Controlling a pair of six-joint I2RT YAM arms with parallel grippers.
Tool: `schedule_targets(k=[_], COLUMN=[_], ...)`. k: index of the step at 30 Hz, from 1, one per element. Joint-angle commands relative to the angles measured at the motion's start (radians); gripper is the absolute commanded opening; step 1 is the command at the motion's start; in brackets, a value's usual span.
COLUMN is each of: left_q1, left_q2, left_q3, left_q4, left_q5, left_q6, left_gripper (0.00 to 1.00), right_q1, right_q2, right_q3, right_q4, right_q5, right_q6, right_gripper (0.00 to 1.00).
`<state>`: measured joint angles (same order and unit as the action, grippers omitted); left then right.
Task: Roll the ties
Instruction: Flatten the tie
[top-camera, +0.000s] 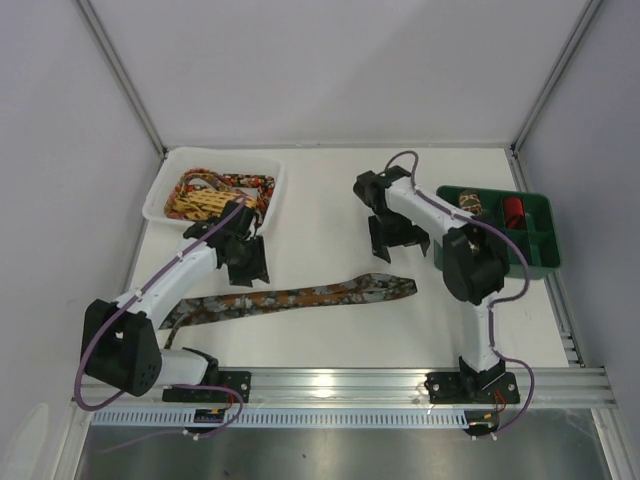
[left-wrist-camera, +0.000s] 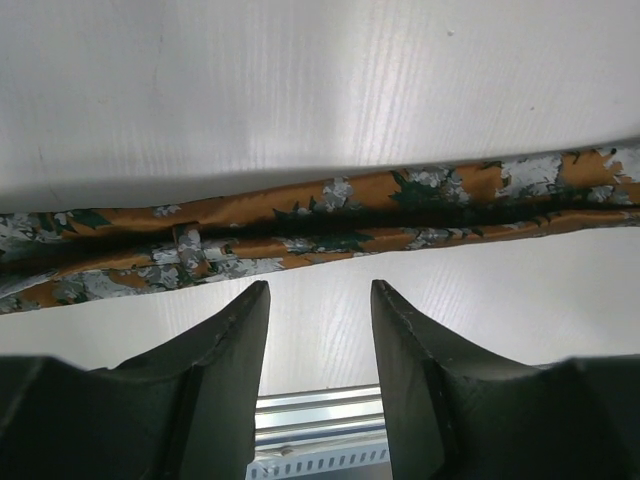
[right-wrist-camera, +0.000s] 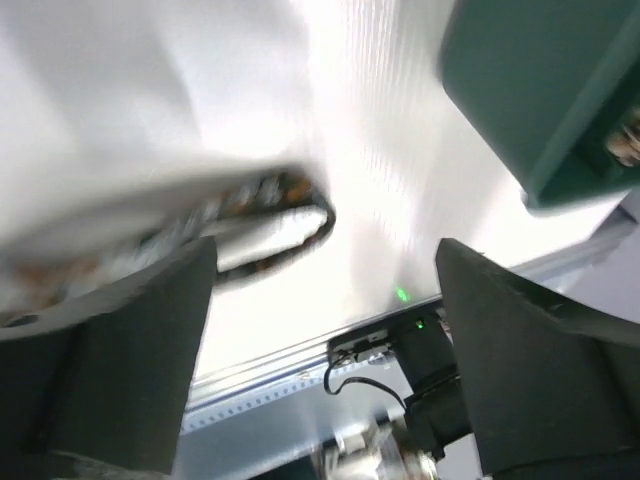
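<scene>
Top view, far left: white tray (top-camera: 158, 200) sits in the table's (top-camera: 330, 190) 10 o'clock corner with loose ties piled in it, a yellow lattice tie (top-camera: 200, 205) and a red-floral tie (top-camera: 255, 185). My left claw (top-camera: 246, 258) hangs just off the tray's near right corner, with the tray at its 11 o'clock. The flat brown-orange tie (top-camera: 300, 297) lies at this claw's 6 o'clock, near but apart. It runs across the table from low left, beside my left arm (top-camera: 170, 285), to slightly higher on the right. In the left wrist view the tie crosses at 12 o'clock just beyond the claw tips, folded lengthwise and not touching them. The left claw's jaws are parted partway, with bare table between them and nothing held. There is open table on both long sides of the tie. The metal rail (top-camera: 340, 380) runs along the near edge at 6 o'clock.

Centre-right: my right claw (top-camera: 398, 238) hovers with the tie's right end at its 6 o'clock, apart from it. The right wrist view is blurred, and the tie end shows at 10 o'clock, outside the gap. Its jaws are spread wide, gripping nothing and touching nothing.

Far right: the green bin (top-camera: 540, 262) is at this claw's 3 o'clock, near it and by the table's right edge. A brownish coil (top-camera: 470, 205) and a red coil (top-camera: 513, 211) sit side by side along the bin's far side.
</scene>
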<state>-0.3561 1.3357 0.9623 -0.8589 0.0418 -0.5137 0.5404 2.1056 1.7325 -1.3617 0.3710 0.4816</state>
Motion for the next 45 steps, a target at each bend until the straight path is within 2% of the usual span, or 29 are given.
schedule_targets(k=[1, 4, 5, 7, 8, 9, 12, 13, 14, 15, 18, 20, 22, 25, 28, 35, 45], left_q1=[-0.011, -0.023, -0.027, -0.046, -0.055, -0.06, -0.098, -0.109, -0.133, -0.144, -0.182, -0.19, -0.193, -0.199, -0.201, -0.224, -0.262], left_q2=[-0.043, -0.061, -0.064, -0.079, -0.085, -0.089, -0.086, -0.076, -0.066, -0.055, 0.028, 0.071, 0.137, 0.229, 0.324, 0.405, 0.477], left_q3=[0.023, 0.027, 0.032, 0.046, 0.049, 0.049, 0.047, 0.047, 0.047, 0.044, 0.055, 0.064, 0.093, 0.153, 0.22, 0.239, 0.182], left_q4=[0.018, 0.038, 0.041, 0.044, 0.055, 0.064, 0.103, 0.11, 0.13, 0.142, 0.173, 0.201, 0.218, 0.228, 0.209, 0.242, 0.273], left_q5=[0.058, 0.096, 0.101, 0.121, 0.134, 0.16, 0.187, 0.194, 0.201, 0.207, 0.199, 0.222, 0.237, 0.231, 0.221, 0.245, 0.267], left_q6=[0.004, 0.004, 0.006, 0.014, 0.014, 0.011, -0.015, -0.023, -0.029, -0.037, -0.046, -0.049, -0.049, -0.045, -0.032, -0.02, -0.017], left_gripper=[0.51, 0.52, 0.53, 0.53, 0.54, 0.53, 0.49, 0.48, 0.43, 0.42, 0.34, 0.28, 0.24, 0.17, 0.1, 0.07, 0.06], right_q1=[0.015, 0.001, 0.0, -0.013, -0.046, -0.066, -0.123, -0.125, -0.117, -0.105, -0.094, -0.091, -0.091, -0.102, -0.099, -0.091, -0.089], right_q2=[-0.224, -0.427, -0.474, -0.598, -0.639, -0.669, -0.782, -0.82, -0.831, -0.832, -0.786, -0.753, -0.696, -0.603, -0.495, -0.407, -0.348], right_q3=[0.015, -0.15, -0.266, -0.374, -0.442, -0.555, -0.745, -0.769, -0.787, -0.798, -0.782, -0.755, -0.705, -0.671, -0.623, -0.605, -0.626], right_q4=[-0.094, 0.08, 0.131, 0.268, 0.31, 0.393, 0.545, 0.581, 0.616, 0.672, 0.697, 0.726, 0.725, 0.707, 0.665, 0.656, 0.664], right_q5=[0.002, -0.179, -0.279, -0.357, -0.445, -0.486, -0.572, -0.576, -0.577, -0.574, -0.508, -0.494, -0.451, -0.446, -0.446, -0.386, -0.336], right_q6=[0.02, -0.014, -0.015, 0.011, 0.032, 0.055, 0.181, 0.211, 0.241, 0.242, 0.218, 0.196, 0.177, 0.154, 0.131, 0.1, 0.036], right_gripper=[0.99, 1.0, 1.0, 0.97, 0.96, 0.94, 0.83, 0.76, 0.73, 0.72, 0.56, 0.5, 0.37, 0.28, 0.13, 0.03, 0.02])
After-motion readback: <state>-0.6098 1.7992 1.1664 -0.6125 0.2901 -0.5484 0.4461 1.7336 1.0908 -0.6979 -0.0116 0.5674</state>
